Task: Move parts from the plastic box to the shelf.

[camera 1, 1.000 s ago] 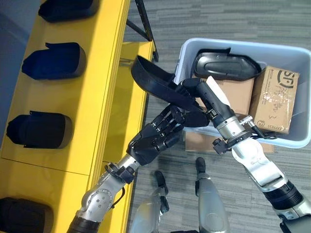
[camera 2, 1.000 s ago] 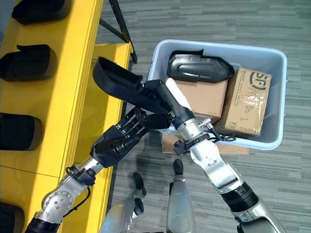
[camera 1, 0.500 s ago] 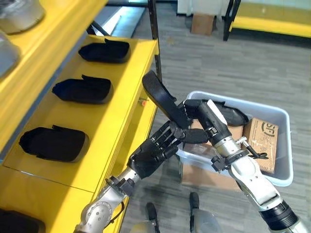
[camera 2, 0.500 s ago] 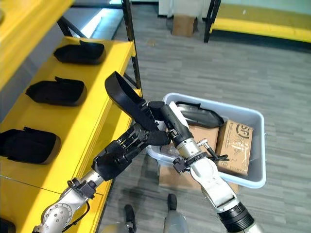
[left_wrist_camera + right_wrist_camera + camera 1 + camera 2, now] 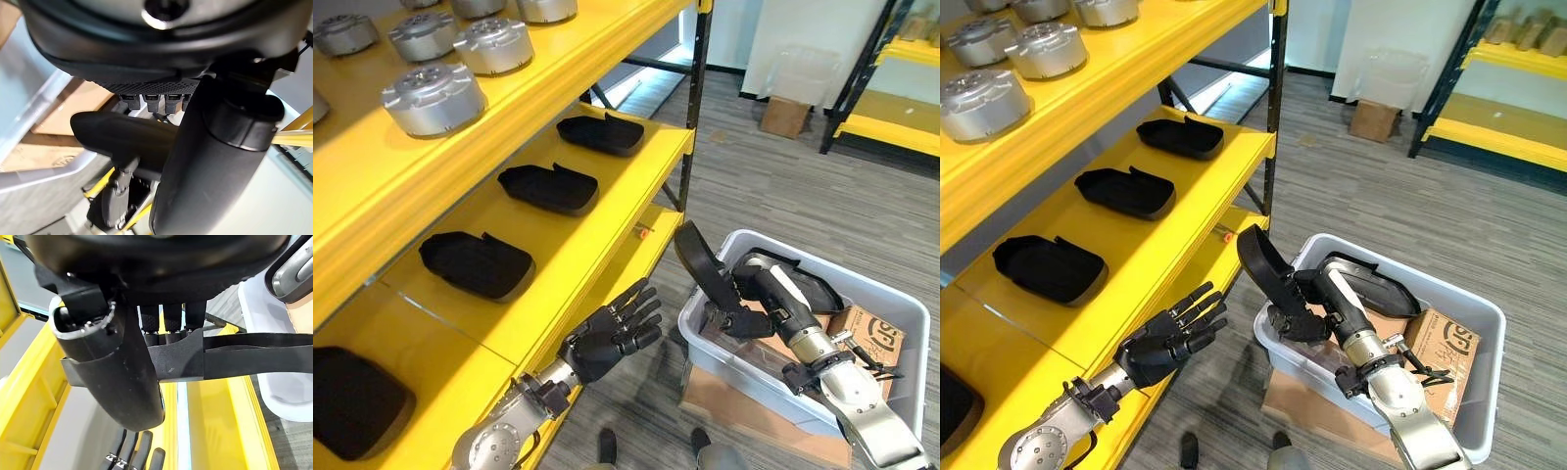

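The black part (image 5: pixel 1268 269) is pinched at its lower end in my right hand (image 5: pixel 1317 305), fingers and thumb curled round it, above the near-left corner of the plastic box (image 5: pixel 1474 411) and just off the shelf's (image 5: pixel 1170 245) front edge. My left hand (image 5: pixel 1170 338) is spread, holding nothing, below that edge. My worry is that end grip: the part sticks up long and tilted, so I judge it could pivot or slip as I swing it over. It could also clip the shelf's front edge, or the upright post (image 5: pixel 1278 117) at the far corner, and drop to the floor. Four black parts (image 5: pixel 1126 191) already sit in a row there, so I'd pick the bare patch carefully.
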`<state>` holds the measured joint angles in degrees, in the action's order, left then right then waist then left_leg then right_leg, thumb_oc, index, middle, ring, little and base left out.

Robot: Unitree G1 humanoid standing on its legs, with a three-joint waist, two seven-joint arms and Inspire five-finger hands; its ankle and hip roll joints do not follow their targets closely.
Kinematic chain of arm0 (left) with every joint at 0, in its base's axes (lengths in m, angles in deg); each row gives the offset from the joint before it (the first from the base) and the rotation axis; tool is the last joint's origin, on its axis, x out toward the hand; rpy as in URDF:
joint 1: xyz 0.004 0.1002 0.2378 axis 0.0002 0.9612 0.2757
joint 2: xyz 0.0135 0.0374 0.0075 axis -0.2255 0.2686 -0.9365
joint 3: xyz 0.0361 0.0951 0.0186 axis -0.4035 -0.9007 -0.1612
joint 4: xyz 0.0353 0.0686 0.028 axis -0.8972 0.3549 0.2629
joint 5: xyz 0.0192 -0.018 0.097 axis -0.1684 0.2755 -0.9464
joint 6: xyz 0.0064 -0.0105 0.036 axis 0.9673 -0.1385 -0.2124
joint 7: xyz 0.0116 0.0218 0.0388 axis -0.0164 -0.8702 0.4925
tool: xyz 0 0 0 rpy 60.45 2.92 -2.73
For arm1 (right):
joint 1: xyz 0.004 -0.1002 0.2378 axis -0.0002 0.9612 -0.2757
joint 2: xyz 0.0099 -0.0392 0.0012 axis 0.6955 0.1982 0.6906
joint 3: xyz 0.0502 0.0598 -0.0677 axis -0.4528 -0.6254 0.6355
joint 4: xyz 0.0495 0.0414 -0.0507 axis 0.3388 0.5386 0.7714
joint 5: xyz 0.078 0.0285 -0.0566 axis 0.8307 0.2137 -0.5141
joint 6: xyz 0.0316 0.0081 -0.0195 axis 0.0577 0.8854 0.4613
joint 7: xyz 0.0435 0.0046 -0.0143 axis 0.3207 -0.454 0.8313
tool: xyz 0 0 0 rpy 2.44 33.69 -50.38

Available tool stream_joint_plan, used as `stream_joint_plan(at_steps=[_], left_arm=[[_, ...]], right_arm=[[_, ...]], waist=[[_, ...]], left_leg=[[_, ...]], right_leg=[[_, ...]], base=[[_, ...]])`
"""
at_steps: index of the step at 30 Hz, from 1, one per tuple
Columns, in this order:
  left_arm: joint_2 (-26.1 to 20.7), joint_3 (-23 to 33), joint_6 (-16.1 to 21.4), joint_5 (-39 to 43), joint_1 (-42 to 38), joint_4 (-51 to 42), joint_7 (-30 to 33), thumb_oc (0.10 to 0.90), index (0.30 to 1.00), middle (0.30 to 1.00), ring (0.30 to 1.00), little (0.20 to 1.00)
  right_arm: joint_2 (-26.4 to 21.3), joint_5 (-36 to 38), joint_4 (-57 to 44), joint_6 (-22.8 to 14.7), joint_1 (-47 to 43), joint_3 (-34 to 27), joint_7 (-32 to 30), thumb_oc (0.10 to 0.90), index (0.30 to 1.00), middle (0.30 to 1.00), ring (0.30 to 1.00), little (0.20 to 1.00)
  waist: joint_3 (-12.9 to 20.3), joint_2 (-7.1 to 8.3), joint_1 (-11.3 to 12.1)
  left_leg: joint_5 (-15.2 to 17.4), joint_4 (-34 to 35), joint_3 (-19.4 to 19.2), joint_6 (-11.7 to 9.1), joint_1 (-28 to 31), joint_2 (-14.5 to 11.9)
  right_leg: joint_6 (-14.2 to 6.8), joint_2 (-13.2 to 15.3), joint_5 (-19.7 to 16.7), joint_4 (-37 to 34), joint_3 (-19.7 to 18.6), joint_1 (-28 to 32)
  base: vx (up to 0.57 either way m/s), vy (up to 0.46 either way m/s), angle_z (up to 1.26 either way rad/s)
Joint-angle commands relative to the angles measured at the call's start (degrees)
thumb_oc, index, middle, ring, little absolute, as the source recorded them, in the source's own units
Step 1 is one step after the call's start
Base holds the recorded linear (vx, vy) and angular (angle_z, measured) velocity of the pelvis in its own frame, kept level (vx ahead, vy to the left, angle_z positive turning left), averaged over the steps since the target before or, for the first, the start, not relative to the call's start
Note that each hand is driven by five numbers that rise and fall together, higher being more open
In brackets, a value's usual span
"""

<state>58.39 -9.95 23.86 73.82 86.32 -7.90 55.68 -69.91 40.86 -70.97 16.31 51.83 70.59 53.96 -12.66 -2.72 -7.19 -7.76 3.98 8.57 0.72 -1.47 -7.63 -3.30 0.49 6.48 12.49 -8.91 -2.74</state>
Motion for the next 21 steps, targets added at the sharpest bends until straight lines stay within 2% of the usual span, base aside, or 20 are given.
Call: stream_joint_plan(at_steps=[1, 4, 6, 8, 9, 10, 13, 15, 18, 21], left_arm=[[0.13, 0.75, 4.02, 2.97, -6.93, -4.43, -5.69, 0.900, 1.000, 1.000, 1.000, 1.000], [1.17, -0.20, 5.42, 3.20, -8.00, -2.99, -4.85, 0.900, 1.000, 1.000, 1.000, 1.000], [1.61, -0.45, 5.62, 2.61, -8.01, -2.20, -6.20, 0.900, 1.000, 1.000, 1.000, 1.000], [2.47, -0.87, 5.30, 1.02, -8.63, -0.87, -9.19, 0.900, 1.000, 1.000, 1.000, 1.000], [2.95, -1.12, 5.31, 0.11, -9.20, -0.31, -10.61, 0.900, 1.000, 1.000, 1.000, 1.000], [3.15, -1.41, 5.87, -0.44, -9.96, 0.08, -11.09, 0.900, 1.000, 1.000, 1.000, 1.000], [3.66, -1.68, 8.82, 1.09, -11.30, -0.15, -8.37, 0.900, 1.000, 1.000, 1.000, 1.000], [4.20, -1.05, 9.27, 1.28, -12.56, -0.23, -7.47, 0.900, 1.000, 1.000, 1.000, 1.000], [4.23, -0.81, 9.15, 0.77, -13.27, -0.34, -8.39, 0.900, 1.000, 1.000, 1.000, 1.000], [3.73, -0.38, 9.91, -0.62, -13.23, -1.10, -9.04, 0.900, 1.000, 1.000, 1.000, 1.000]], right_arm=[[-0.94, 1.75, -6.16, -7.99, -8.50, -3.12, -1.70, 0.400, 0.300, 0.300, 0.300, 0.300], [-1.47, 1.33, -5.12, -8.97, -9.71, -2.38, -1.77, 0.400, 0.300, 0.300, 0.300, 0.300], [-1.25, 0.68, -5.34, -9.39, -9.16, -2.59, -2.07, 0.400, 0.300, 0.300, 0.300, 0.300], [-0.59, -0.09, -6.00, -9.83, -6.88, -4.29, -2.40, 0.400, 0.300, 0.300, 0.300, 0.300], [-0.47, -0.10, -6.19, -10.23, -5.67, -5.46, -2.17, 0.400, 0.300, 0.300, 0.300, 0.300], [-0.50, -0.13, -5.91, -10.95, -4.86, -6.36, -1.62, 0.400, 0.300, 0.300, 0.300, 0.300], [-0.70, -0.61, -4.87, -13.27, -4.30, -7.71, 1.98, 0.400, 0.300, 0.300, 0.300, 0.300], [-0.43, -2.38, -4.44, -13.86, -4.24, -7.61, 1.97, 0.400, 0.300, 0.300, 0.300, 0.300], [0.05, -2.23, -4.23, -13.58, -4.21, -7.45, 1.45, 0.400, 0.300, 0.300, 0.300, 0.300], [0.00, -1.17, -3.10, -14.16, -4.71, -7.92, 1.84, 0.400, 0.300, 0.300, 0.300, 0.300]], waist=[[1.21, 2.02, -0.10], [-0.19, 1.71, 0.01], [-0.57, 1.76, -0.36], [-0.74, 1.78, -2.03], [-0.66, 1.72, -2.98], [-0.47, 1.58, -3.90], [0.43, 1.59, -5.54], [1.13, 1.84, -6.23], [1.64, 1.98, -6.82], [2.38, 1.41, -6.67]], left_leg=[[5.16, -4.31, -1.56, -5.62, 2.76, -3.84], [1.71, -3.35, -1.52, -6.56, 0.75, -5.76], [-0.58, -2.74, -3.34, -6.95, -0.34, -7.11], [-4.05, -2.07, -8.44, -7.25, -1.80, -9.37], [-4.65, -2.24, -11.13, -7.34, -2.22, -9.91], [-4.70, -3.12, -13.22, -7.48, -2.36, -10.01], [-1.31, -7.25, -16.06, -6.88, -0.75, -8.67], [-1.61, -11.52, -17.43, -7.19, 0.71, -9.28], [-3.36, -13.85, -18.90, -7.90, 2.19, -10.96], [-1.91, -11.98, -19.30, -7.83, 4.96, -9.98]], right_leg=[[0.03, 1.25, 1.62, 4.53, -1.49, 0.10], [2.30, 0.05, 4.48, 8.38, 1.32, -1.06], [2.73, 0.26, 5.02, 9.11, 3.02, -1.12], [3.01, 0.95, 5.18, 8.93, 5.32, -0.73], [2.93, 1.35, 4.91, 8.32, 6.21, -0.47], [2.85, 1.60, 4.55, 7.50, 6.76, -0.28], [2.62, 2.61, 2.88, 5.20, 7.15, -0.98], [2.66, 3.59, 1.29, 4.12, 7.59, -1.66], [2.80, 4.42, 0.50, 3.57, 8.30, -1.65], [1.27, 6.03, -1.01, 2.52, 8.22, -1.93]], base=[[-0.16, -0.167, 0.44], [-0.10, -0.089, 0.33], [-0.09, -0.044, 0.31], [-0.13, -0.007, 0.57], [-0.17, 0.044, 0.73], [-0.18, 0.101, 1.05], [-0.20, 0.200, 0.92], [-0.22, 0.255, 0.34], [-0.11, 0.271, 0.68], [-0.05, 0.373, 0.79]])
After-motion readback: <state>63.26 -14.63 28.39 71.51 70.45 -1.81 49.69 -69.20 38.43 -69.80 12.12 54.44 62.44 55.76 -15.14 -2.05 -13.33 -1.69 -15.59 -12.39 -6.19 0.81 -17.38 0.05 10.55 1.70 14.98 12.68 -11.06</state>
